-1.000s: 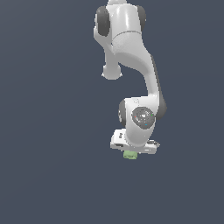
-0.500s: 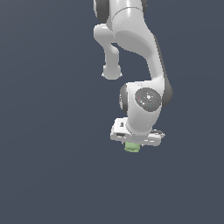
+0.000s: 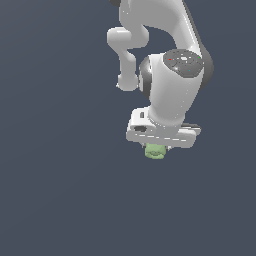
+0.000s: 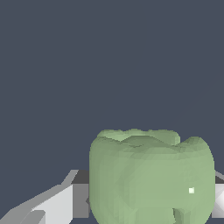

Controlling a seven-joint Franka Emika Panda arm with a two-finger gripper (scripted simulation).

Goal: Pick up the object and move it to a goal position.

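Hanging just under the white gripper (image 3: 156, 148), the pale green object (image 3: 155, 151) sits pinched between the fingers (image 4: 65, 201), which close on both its sides. Behind it lies only plain dark grey background (image 3: 55, 190).

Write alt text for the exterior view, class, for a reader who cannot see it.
A white robot arm holds a small pale green lump in its gripper, against a plain dark grey background. The lump pokes out just below the gripper body.

Count: 1 arm (image 3: 170, 90) w/ 1 pincer (image 3: 156, 150), 1 green object (image 3: 155, 151).
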